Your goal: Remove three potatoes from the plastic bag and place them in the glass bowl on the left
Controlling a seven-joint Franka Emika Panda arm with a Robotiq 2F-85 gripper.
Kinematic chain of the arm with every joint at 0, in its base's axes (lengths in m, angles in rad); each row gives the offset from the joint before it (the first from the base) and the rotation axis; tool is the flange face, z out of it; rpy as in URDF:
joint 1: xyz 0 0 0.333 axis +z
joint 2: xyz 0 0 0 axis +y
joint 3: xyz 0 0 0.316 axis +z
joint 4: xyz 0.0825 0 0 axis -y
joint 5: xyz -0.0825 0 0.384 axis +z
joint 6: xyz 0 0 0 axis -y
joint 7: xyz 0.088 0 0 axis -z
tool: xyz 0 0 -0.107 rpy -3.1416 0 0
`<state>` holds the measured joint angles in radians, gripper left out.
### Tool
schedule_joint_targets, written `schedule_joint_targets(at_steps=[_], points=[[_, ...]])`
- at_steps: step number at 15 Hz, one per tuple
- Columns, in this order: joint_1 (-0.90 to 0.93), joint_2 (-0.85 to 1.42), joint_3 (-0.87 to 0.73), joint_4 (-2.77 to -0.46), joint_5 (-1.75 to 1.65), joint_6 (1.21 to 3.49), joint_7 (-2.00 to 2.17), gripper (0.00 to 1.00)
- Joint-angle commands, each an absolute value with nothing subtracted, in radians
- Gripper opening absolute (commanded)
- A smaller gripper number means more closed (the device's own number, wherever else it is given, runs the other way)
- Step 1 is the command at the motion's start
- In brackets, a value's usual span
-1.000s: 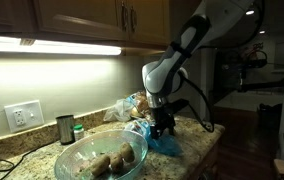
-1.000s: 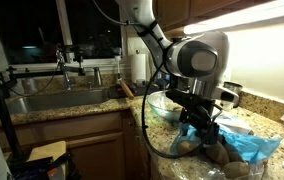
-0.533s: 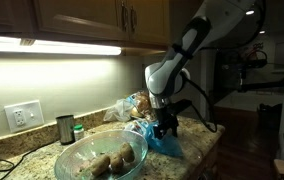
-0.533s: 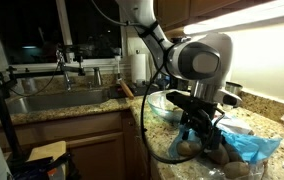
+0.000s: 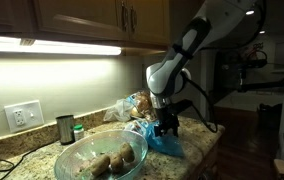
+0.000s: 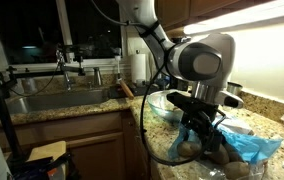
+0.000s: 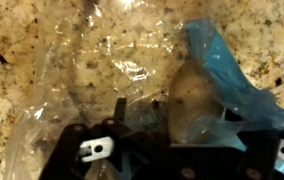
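Glass bowl (image 5: 82, 142) on the counter (image 5: 197, 142): at least two potatoes (image 5: 125, 155) inside, exact count unclear through the glass. Plastic bag (image 6: 250, 146), clear film with a blue part, lies crumpled just beside the bowl, with more potatoes (image 6: 189, 147) at its near end. Wrist view: one tan lump (image 7: 190, 100) under the film, blurred. Gripper (image 5: 165, 130) is low over the bag, jaws spread wide, a potato between them. Can't tell whether it touches the film. Metal cup (image 5: 65, 128) behind the bowl, contents not visible.
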<state>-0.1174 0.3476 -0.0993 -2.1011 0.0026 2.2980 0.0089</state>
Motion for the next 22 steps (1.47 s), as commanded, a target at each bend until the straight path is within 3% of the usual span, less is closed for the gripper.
schedule_joint_targets(at_steps=[1,2,7,8,9,13,14,15,17,22], points=[[-0.125,0.324,-0.085,-2.133,0.039,2.313,-0.024,0.88],[-0.125,0.324,-0.081,-2.134,0.044,2.313,-0.028,0.74],[-0.126,0.326,-0.076,-2.137,0.050,2.313,-0.032,0.41],[-0.127,0.326,-0.077,-2.138,0.049,2.313,-0.033,0.67],[-0.128,0.327,-0.080,-2.139,0.045,2.312,-0.032,0.78],[-0.130,0.334,-0.089,-2.146,0.039,2.310,-0.028,0.97],[-0.130,0.335,-0.091,-2.149,0.038,2.310,-0.027,0.96],[-0.131,0.336,-0.092,-2.152,0.039,2.310,-0.026,0.61],[-0.129,0.335,-0.091,-2.155,0.036,2.314,-0.030,0.64],[-0.128,0.327,-0.083,-2.156,0.040,2.318,-0.052,0.31]])
